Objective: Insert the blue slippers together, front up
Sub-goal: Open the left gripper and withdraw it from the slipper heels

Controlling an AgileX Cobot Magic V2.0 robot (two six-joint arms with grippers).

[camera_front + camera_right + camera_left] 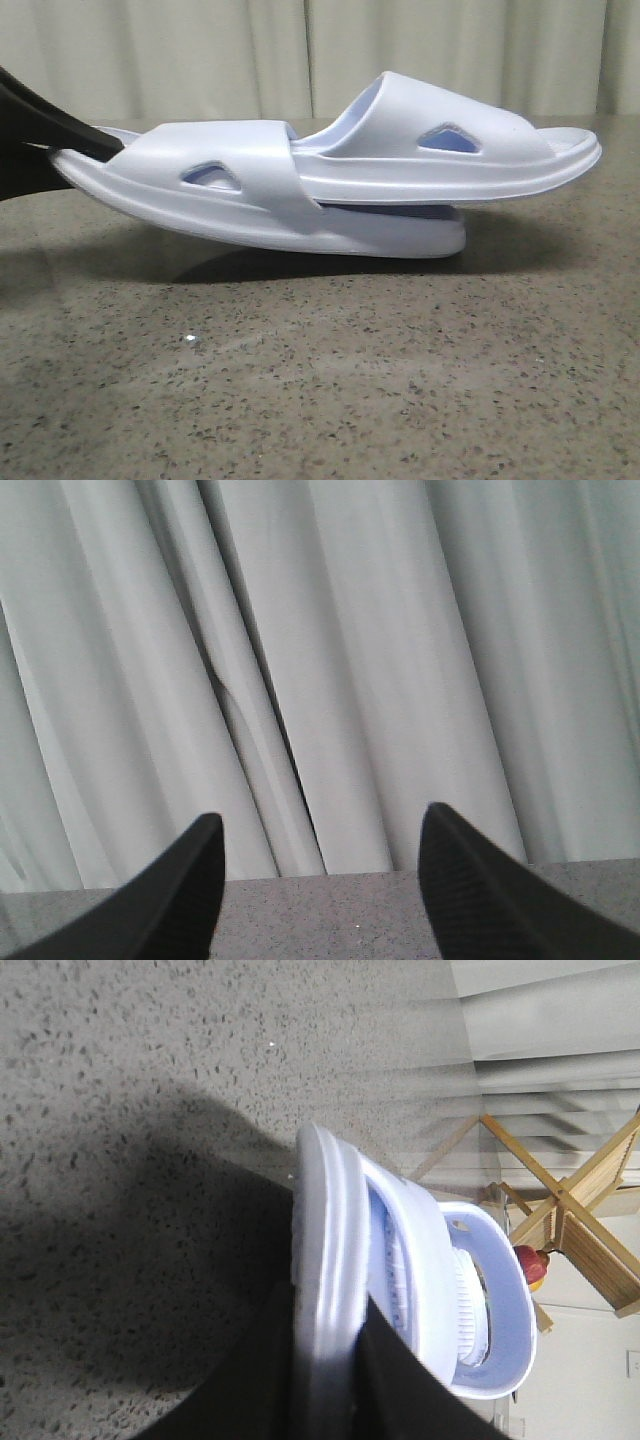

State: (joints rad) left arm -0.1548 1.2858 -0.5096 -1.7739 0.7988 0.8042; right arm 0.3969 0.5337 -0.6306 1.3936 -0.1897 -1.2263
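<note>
- The blue slippers (330, 175) are nested, one pushed under the other's strap, resting low on the counter (320, 380), perhaps only at one end.
- The left gripper (330, 1360) has its jaws clamped on a slipper's end.
- The right gripper (320, 880) faces a curtain (330, 660), jaws spread and holding nothing.

Pale lavender-blue slippers (330, 180), their triangular cut-outs showing a deeper blue inside, sit on a grey-brown table (320, 380) speckled with black and white flecks. Black gripper fingers (50, 130) contrast at the left. Behind hang pale grey-white pleated curtains (200, 55); a light wooden frame (570, 1210) and a red-and-yellow object (530, 1263) show beyond.
</note>
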